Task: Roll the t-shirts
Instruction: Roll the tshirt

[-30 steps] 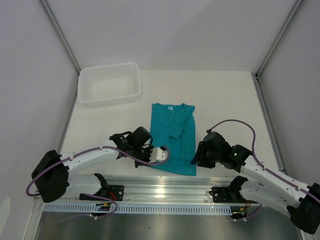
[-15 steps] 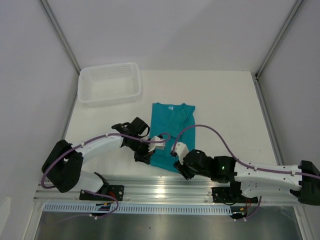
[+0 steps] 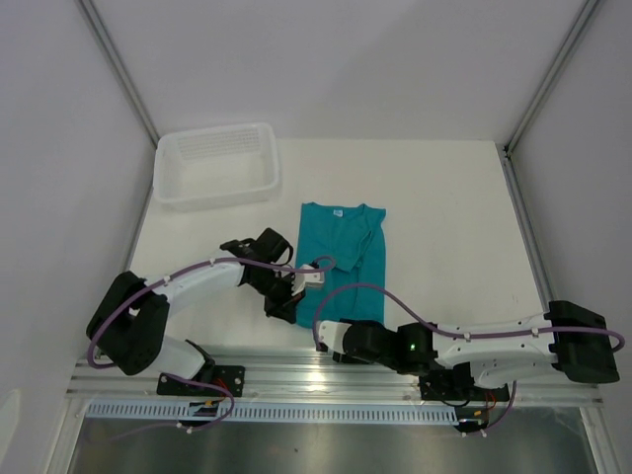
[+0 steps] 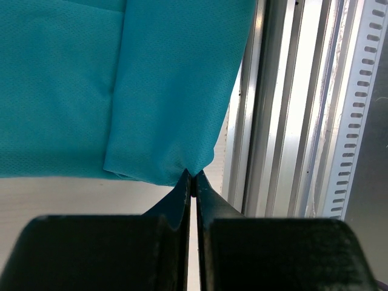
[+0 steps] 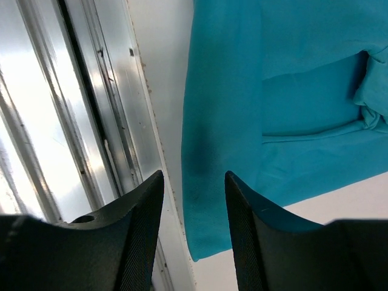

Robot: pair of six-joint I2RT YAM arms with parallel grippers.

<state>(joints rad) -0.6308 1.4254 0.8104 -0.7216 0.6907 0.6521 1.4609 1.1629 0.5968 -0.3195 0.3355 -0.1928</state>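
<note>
- Top external: teal t-shirt (image 3: 341, 252) lies flat on the table (image 3: 444, 197), folded lengthwise into a narrow strip. Collar points away from the bases, hem sits just beside the aluminium rail (image 3: 247, 373).
- Handling, judged: thin, light, limp knit. No stiffness to push against, so layers are likely to slide and bunch. Not fragile.
- Grip points, judged: the two hem corners are best, so the roll is started evenly across the width. A mid-hem grip would probably skew it.
- Left gripper (image 4: 192, 177): clenched tight, with the left hem corner seemingly pinched at the very tips. A shallow bite that could slip.
- Right gripper (image 5: 194, 176): jaws spread and nothing grasped, with the hem edge lying between and beyond them.
- Writing: a small white neck label (image 3: 339, 210) is seen, print too small to be read. No brand is made out on the white tray (image 3: 212, 195), which is well apart from the shirt.
</note>
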